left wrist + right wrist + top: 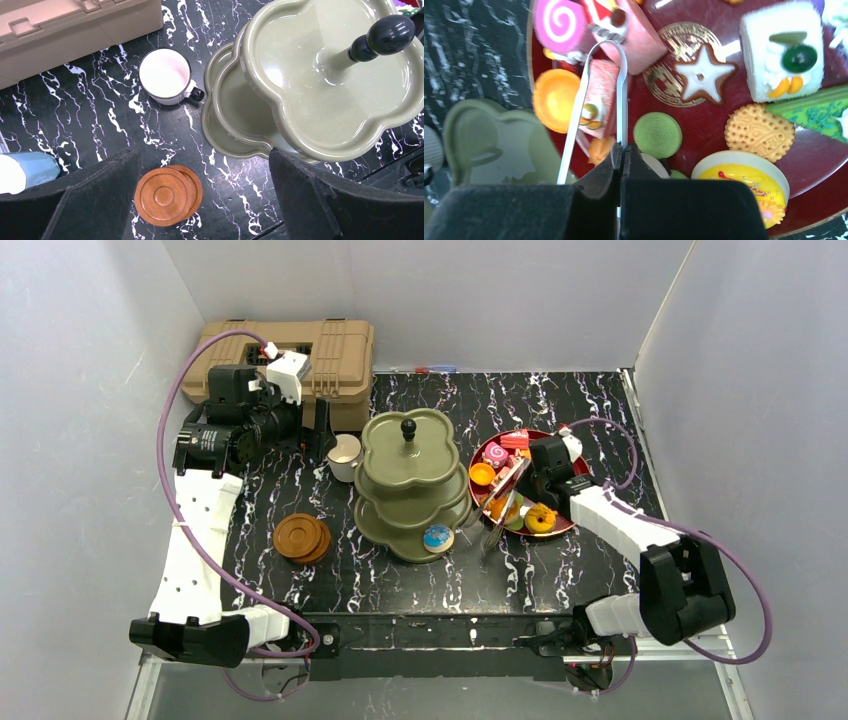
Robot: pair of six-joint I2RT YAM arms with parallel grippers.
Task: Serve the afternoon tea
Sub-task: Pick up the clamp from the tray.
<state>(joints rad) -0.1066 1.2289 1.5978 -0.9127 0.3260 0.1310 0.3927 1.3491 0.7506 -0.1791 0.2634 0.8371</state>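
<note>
With the olive-green three-tier stand [491, 142] to the left of my right claw [622, 150] and the dark-red plate [814, 165] of toy pastries [781, 50] just beyond it, I pinch one thin arm of the metal tongs [623, 100], so I should lift slowly and level lest it twist loose.

Tan toolbox [330, 355] sits back-left on table [560, 570]; metal tongs [622, 90] over dark-red plate [704, 125].
</note>
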